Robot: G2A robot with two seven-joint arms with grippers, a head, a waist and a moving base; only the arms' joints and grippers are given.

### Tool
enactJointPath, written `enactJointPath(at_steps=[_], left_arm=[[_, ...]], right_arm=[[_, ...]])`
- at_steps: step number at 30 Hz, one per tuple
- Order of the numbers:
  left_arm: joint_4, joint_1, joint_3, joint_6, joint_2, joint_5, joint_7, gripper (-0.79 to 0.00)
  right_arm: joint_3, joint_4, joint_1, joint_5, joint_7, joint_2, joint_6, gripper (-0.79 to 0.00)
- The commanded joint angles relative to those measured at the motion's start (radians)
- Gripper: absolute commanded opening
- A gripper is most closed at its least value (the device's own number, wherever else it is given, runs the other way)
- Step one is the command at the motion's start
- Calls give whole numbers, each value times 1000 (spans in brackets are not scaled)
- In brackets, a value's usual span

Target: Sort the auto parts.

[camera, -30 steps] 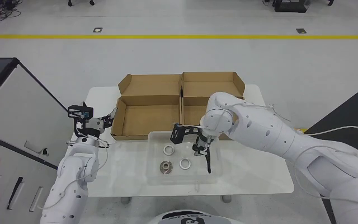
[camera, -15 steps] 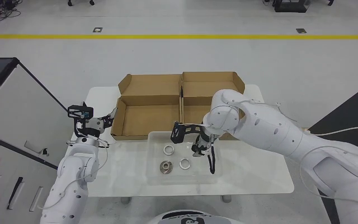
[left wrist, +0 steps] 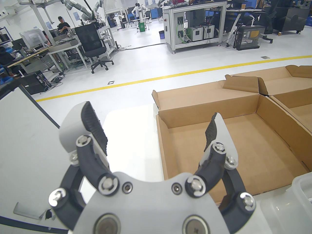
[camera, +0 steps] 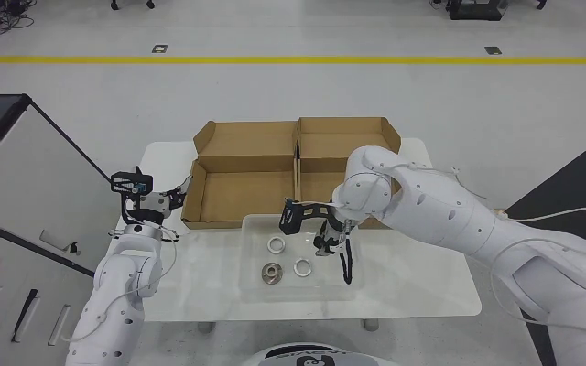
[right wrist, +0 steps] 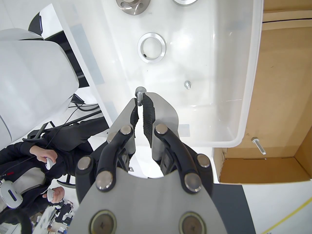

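The right hand (right wrist: 140, 102) is clamped on a small screw (right wrist: 139, 93) by its thread, over the clear bin (right wrist: 253, 74); the hold looks slight, so I would lift it straight over the bin's wall and let go low in the cardboard box (right wrist: 280, 86), where a bolt (right wrist: 258, 145) lies; the left hand (left wrist: 152, 119) stands apart beside the other box (left wrist: 231, 147); white surface (camera: 412, 288), pale floor (camera: 92, 27) crossed by a yellow line (camera: 293, 59).

The left pincer (left wrist: 152, 122) fills the frame's foreground, its fingers spread wide above the white counter (left wrist: 131, 132). Mid-frame lies an open cardboard box (left wrist: 231, 152), with a second box (left wrist: 280, 83) just beside it. A clear bin (left wrist: 301, 186) shows at the frame's edge.
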Motion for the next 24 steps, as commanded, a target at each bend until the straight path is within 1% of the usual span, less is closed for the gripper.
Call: enactJointPath(at_steps=[1, 8, 11, 13, 16, 19, 24], left_arm=[[0, 0, 0, 0, 0, 0, 0, 0], [0, 0, 0, 0, 0, 0, 0, 0], [0, 0, 0, 0, 0, 0, 0, 0], [0, 0, 0, 0, 0, 0, 0, 0], [0, 0, 0, 0, 0, 0, 0, 0], [0, 0, 0, 0, 0, 0, 0, 0], [0, 0, 0, 0, 0, 0, 0, 0]], right_arm=[[0, 0, 0, 0, 0, 0, 0, -785], [0, 0, 0, 0, 0, 0, 0, -785], [4, 4, -14, -12, -33, 2, 5, -785], [21, 14, -25, 12, -56, 6, 6, -785], [55, 34, -40, 54, -83, 17, -7, -785], [112, 65, -70, 128, -134, 37, -34, -785], [230, 119, -147, 284, -207, 82, -132, -785]])
